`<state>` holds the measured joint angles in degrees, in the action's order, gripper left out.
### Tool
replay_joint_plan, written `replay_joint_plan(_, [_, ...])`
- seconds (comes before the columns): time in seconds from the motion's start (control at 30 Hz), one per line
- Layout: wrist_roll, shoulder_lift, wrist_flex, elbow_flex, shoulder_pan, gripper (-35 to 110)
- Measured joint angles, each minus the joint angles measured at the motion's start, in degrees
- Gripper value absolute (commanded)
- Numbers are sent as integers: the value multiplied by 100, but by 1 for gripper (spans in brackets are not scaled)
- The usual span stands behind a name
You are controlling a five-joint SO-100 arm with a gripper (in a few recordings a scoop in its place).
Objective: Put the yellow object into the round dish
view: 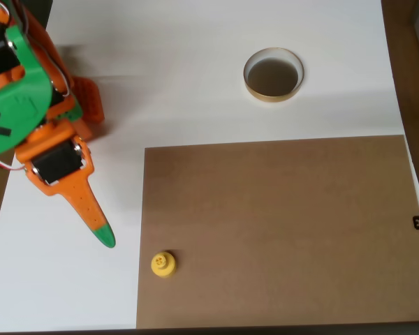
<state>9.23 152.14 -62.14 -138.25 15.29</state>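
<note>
We look straight down on a white bench (216, 105) with a large brown board (286, 230) laid flat over its lower right part, the board's left edge running down toward the near edge of the bench. The yellow object (163, 264) sits upright on that board, close to its lower left corner and just inside its left edge, with its narrower knob facing up at us. The round dish (273, 75) rests on the bare white surface above the board, toward the upper middle of the overhead view, well apart from the yellow object; its tan rim rings a dark brownish inside, and we see nothing lying in it. The orange and green arm (28, 105) reaches in from the upper left corner. Its end effector (101, 234) points down and to the right over the white surface, ending in a green tip to the upper left of the yellow object, near it but not touching. From this angle we see one tapering orange finger (87, 202) and cannot tell how wide the jaws stand; nothing appears to be gripped.
</note>
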Motion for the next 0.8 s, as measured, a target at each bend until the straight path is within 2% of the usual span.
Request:
replay_joint_plan(0.53, [-220, -1582, 0, 1028, -519, 24])
replay_joint_plan(0.67, [-308, -2065, 18, 1239, -483, 14])
replay_joint_plan(0.8, [-360, -2399, 26, 1406, -501, 13])
